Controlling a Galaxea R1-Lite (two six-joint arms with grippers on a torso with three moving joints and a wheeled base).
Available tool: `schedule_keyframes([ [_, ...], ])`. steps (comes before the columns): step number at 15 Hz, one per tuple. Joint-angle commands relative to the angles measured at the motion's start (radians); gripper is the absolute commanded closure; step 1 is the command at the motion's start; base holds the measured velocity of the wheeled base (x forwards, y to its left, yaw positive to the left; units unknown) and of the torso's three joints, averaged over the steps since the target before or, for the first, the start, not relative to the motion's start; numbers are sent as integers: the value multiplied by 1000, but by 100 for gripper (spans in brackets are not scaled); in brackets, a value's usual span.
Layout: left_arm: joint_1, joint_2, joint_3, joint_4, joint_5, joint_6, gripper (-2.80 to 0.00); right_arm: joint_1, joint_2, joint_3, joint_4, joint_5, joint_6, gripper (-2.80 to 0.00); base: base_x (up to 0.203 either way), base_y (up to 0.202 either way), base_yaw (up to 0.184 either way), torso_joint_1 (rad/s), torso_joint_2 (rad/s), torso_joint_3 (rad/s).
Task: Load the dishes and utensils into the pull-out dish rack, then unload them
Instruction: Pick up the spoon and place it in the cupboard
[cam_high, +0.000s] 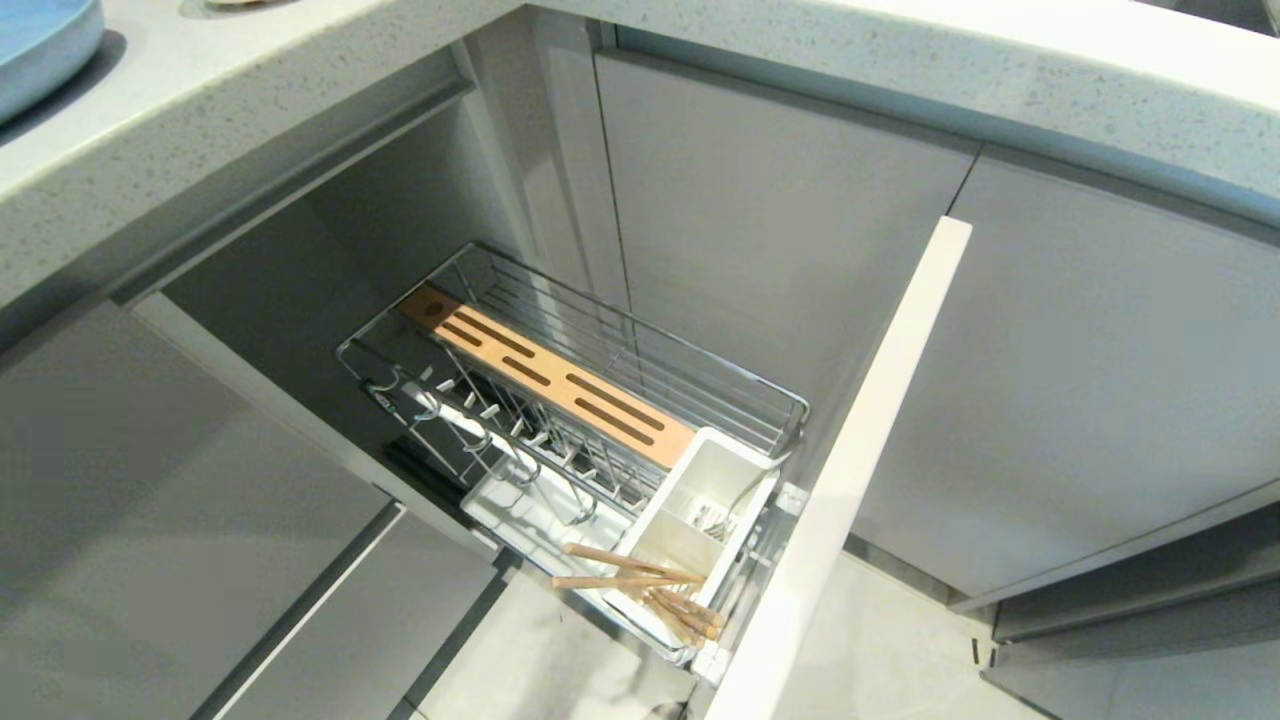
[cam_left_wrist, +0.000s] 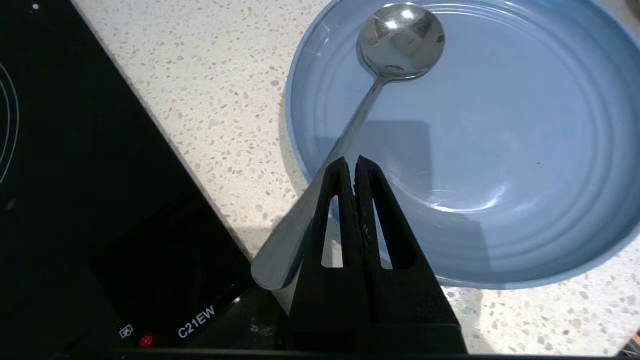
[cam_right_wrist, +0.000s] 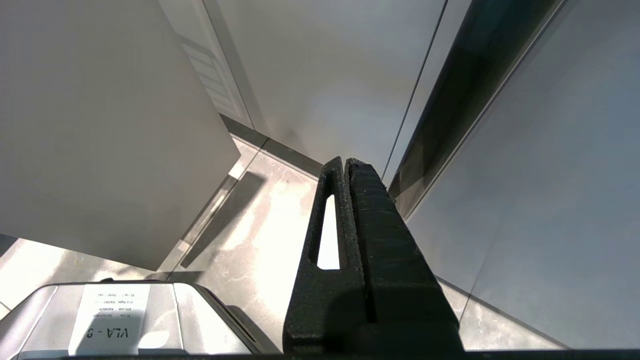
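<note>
The left hand (cam_left_wrist: 350, 162) has its fingers pressed together with nothing between them, and it hangs over the near rim of the pale blue plate (cam_left_wrist: 500, 165). Just beside its fingertips, on the side toward the black cooktop (cam_left_wrist: 90, 200), lies the handle of the silver spoon (cam_left_wrist: 350, 130); whether the fingertips touch it cannot be told. The spoon's handle end juts past the plate rim over the speckled desk (cam_left_wrist: 210, 100), and its bowl rests face up in the plate beyond the fingertips. The plate sits on the desk, the cooktop just beside it.

The right hand (cam_right_wrist: 345, 162) is likewise closed and empty, pointing down at the pale floor (cam_right_wrist: 260, 235) with grey cabinet fronts (cam_right_wrist: 550, 175) around it.

Below the desk the pull-out dish rack (cam_high: 600, 400) stands drawn out. The wooden chopsticks (cam_high: 640, 585) lie slanted in its white caddy (cam_high: 700, 500) at the front end; the plate prongs (cam_high: 500, 420) hold nothing.
</note>
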Motion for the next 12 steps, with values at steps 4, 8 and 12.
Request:
schedule_keyframes([
  [4,-2,20,1,-3,-17,1,-280,0,-4,2,0,0,0,0,0,0,0,0,0,0],
  [8,-9,35,3,-13,-36,2,-280,0,-4,2,0,0,0,0,0,0,0,0,0,0],
  [12,-21,47,3,-14,-76,2,-280,0,-4,2,0,0,1,0,0,0,0,0,0,0],
])
